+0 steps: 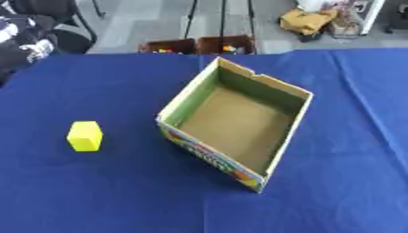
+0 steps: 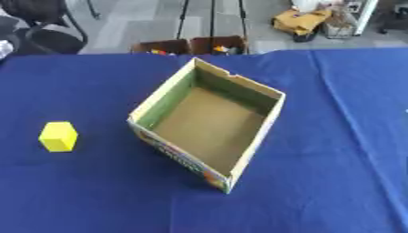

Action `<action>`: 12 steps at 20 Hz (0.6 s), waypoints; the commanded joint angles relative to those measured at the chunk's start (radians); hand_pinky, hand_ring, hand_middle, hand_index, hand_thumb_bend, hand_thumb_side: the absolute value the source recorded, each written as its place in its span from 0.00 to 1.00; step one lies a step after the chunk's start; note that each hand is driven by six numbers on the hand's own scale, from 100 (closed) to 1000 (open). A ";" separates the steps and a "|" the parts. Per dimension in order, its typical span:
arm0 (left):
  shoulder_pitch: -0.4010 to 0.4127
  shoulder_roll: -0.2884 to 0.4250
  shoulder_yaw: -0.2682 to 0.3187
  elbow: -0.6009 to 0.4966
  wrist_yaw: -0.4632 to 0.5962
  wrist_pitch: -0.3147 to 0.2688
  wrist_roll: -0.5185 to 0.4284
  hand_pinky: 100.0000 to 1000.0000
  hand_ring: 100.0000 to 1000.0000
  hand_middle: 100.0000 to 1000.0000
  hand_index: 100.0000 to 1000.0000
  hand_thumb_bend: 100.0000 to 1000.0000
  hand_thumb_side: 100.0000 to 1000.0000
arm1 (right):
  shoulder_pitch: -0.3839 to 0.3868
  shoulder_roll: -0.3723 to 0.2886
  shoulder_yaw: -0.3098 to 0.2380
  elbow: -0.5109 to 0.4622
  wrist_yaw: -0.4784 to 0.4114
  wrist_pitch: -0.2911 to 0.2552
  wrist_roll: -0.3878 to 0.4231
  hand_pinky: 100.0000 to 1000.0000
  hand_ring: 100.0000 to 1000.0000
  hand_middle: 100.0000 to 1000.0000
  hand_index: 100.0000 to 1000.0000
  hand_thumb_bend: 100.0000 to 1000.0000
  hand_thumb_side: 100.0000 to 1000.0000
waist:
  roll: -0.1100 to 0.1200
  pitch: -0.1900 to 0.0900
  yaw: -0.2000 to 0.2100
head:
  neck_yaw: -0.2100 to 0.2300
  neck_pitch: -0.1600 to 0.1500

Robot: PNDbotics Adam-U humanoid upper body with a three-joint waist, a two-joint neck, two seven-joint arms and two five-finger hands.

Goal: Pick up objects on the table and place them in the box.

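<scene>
A small yellow block (image 1: 84,136) stands on the blue tablecloth at the left, well apart from the box. The open cardboard box (image 1: 291,132) sits in the middle of the table, turned at an angle, with a brown bare floor inside and a colourful printed front wall. Nothing lies inside it. My left hand shows at the upper left edge in both views.
The blue cloth (image 1: 104,191) covers the whole table. Beyond the far edge stand two brown crates (image 1: 199,45) with small items on the floor, a chair (image 1: 56,27) at the upper left, and clutter at the upper right.
</scene>
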State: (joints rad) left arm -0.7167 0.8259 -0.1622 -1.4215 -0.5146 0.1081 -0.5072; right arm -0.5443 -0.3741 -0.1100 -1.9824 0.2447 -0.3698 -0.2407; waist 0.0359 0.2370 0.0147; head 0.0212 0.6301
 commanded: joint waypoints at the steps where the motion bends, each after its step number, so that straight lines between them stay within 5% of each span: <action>1: -0.032 0.011 -0.012 0.055 -0.035 -0.012 -0.042 0.61 0.79 0.89 1.00 0.00 1.00 | -0.008 -0.015 -0.001 -0.018 -0.014 -0.001 0.007 0.73 0.74 0.67 0.81 0.00 0.52 | 0.016 -0.024 0.000 | 0.006 -0.012; 10: -0.040 -0.012 -0.062 0.150 -0.083 -0.045 -0.133 0.65 0.83 0.92 1.00 0.00 1.00 | -0.009 -0.012 0.000 -0.018 -0.020 -0.001 0.013 0.73 0.74 0.67 0.81 0.00 0.52 | 0.016 -0.021 -0.003 | 0.012 -0.014; 12: -0.042 -0.018 -0.070 0.167 -0.075 -0.052 -0.177 0.66 0.84 0.93 1.00 0.09 1.00 | -0.009 -0.011 0.000 -0.018 -0.021 -0.001 0.014 0.73 0.74 0.67 0.81 0.00 0.52 | 0.016 -0.021 -0.003 | 0.014 -0.014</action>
State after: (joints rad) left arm -0.7394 0.7868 -0.2311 -1.2577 -0.5913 0.0612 -0.6612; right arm -0.5443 -0.3736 -0.1096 -1.9824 0.2346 -0.3698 -0.2291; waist 0.0359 0.2370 0.0126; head 0.0318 0.6230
